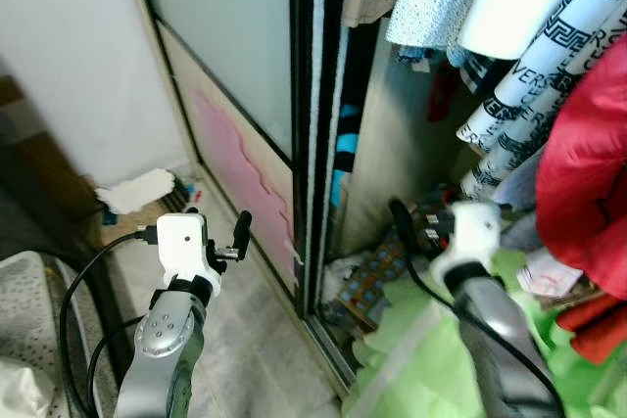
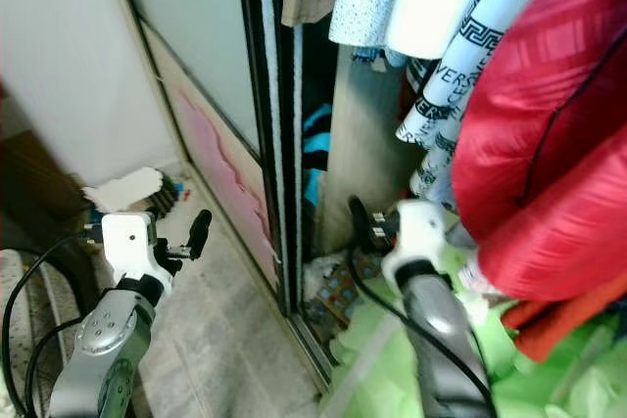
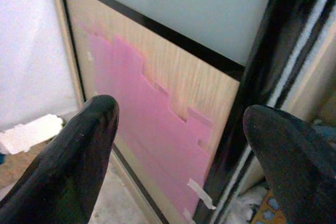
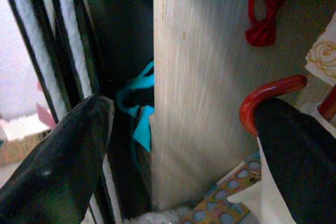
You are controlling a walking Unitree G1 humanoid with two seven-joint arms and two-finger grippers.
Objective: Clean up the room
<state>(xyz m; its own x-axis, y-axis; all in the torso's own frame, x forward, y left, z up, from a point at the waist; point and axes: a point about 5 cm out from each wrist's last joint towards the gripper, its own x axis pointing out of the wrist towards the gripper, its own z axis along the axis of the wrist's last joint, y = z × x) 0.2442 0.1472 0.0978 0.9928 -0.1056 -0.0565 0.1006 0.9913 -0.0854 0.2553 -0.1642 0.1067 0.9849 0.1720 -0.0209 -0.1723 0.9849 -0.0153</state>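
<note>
Beside right pincer [image 4: 178, 145] (fingers apart): wardrobe partition [image 4: 205, 87].

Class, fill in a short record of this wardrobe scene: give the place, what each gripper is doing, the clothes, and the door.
Place: open wardrobe
Left gripper: open, facing the sliding door
Right gripper: open, inside the wardrobe near a red handle
Clothes: red jacket and patterned garment hanging
Door: pink patch on lower panel

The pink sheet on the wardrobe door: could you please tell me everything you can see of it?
The pink sheet is thin, flat and slightly see-through, stuck on the wood-look lower panel of the sliding door, below the frosted pane. Its upper edge is cut in ragged steps descending toward the door's black frame. A pale strip of tape sits at its lower corner.
</note>
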